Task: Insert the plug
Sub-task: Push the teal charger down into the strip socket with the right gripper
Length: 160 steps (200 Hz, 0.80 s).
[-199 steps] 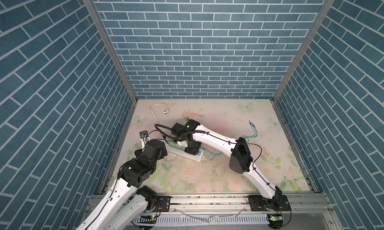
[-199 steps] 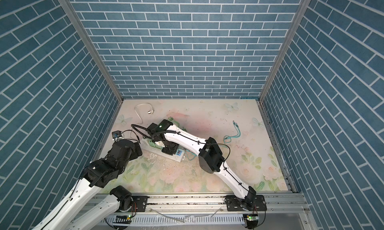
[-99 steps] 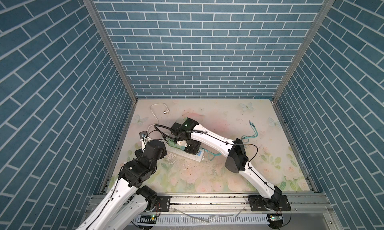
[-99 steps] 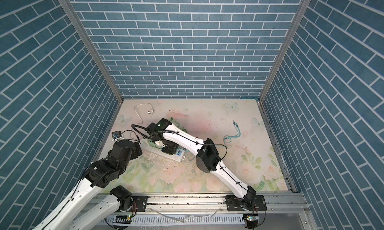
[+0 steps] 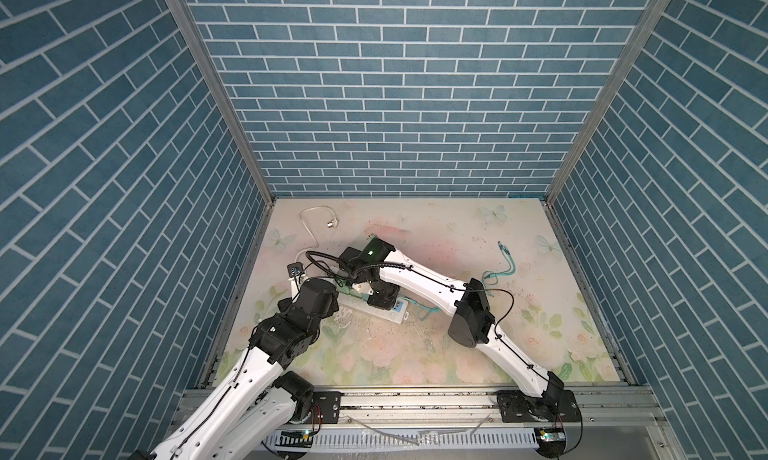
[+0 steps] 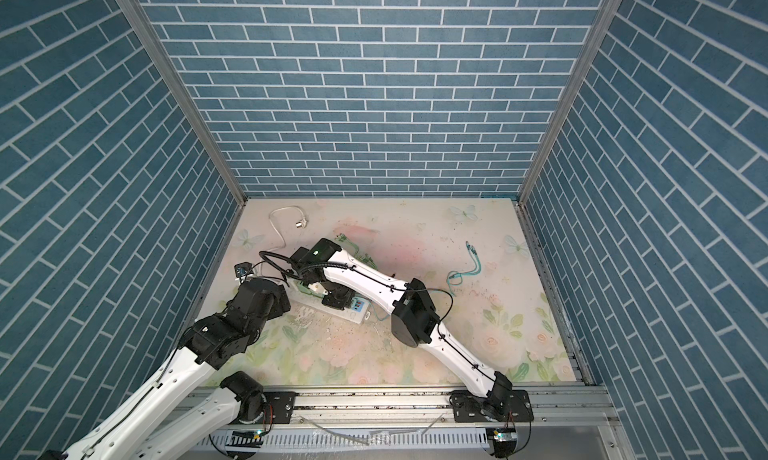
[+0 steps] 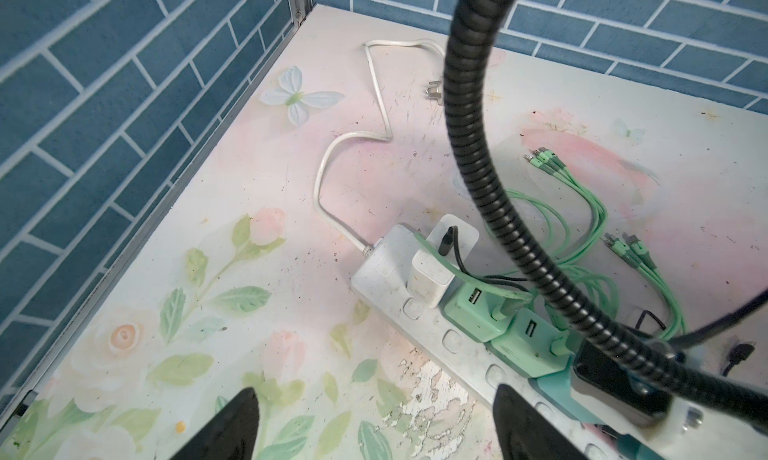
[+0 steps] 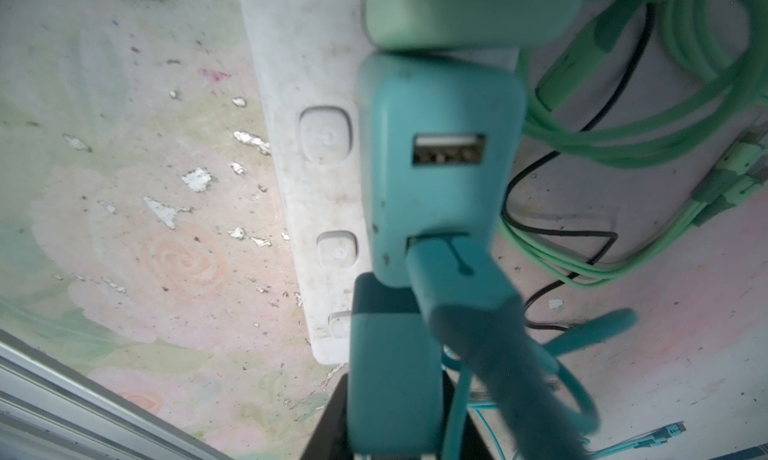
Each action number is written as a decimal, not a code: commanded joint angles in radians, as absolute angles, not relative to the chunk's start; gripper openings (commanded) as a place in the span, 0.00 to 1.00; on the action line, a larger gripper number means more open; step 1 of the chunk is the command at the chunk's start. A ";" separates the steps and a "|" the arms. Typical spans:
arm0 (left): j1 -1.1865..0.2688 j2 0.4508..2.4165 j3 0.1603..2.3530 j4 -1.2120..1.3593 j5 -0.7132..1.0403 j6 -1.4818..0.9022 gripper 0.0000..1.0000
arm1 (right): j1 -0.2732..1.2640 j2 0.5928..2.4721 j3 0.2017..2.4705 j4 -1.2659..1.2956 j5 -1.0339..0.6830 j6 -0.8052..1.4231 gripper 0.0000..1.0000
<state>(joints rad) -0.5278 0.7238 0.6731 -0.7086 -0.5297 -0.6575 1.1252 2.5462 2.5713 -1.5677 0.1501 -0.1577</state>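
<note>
Blue brick-patterned walls (image 5: 399,104) box in a tabletop printed with pale roses and butterflies (image 5: 478,345), its finish flaked near the middle. Left of centre in both top views lies a long white plastic power strip (image 5: 397,313), angled across the table. Its white cord (image 5: 309,225) loops toward the upper left corner of the surface. Along the strip stand a white charger cube (image 7: 432,270) and two mint-green charger cubes (image 7: 478,308), with their mint cables (image 7: 582,212) bundled just behind.

The right gripper (image 5: 381,300) reaches across the middle and hangs over the strip's lower-right end, clenched on a teal rectangular charger block (image 8: 395,374). That block sits just beside a second teal charger with an open USB port (image 8: 440,154), over the strip's last sockets — whether its pins are seated cannot be told.

The left gripper (image 7: 374,431) hovers at the lower-left side of the strip, jaws spread wide and holding nothing. A loose teal cable (image 5: 505,266) lies well apart on the right.
</note>
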 commanded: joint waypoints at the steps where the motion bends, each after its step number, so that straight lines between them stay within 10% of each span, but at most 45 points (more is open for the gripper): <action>1: -0.522 0.718 0.657 -0.706 -0.519 -0.677 0.88 | 1.128 2.653 2.554 -1.375 0.148 -0.195 0.00; 160: -0.522 0.721 0.635 -0.694 -0.472 -0.704 0.86 | 1.127 2.688 2.467 -1.175 0.128 -0.193 0.06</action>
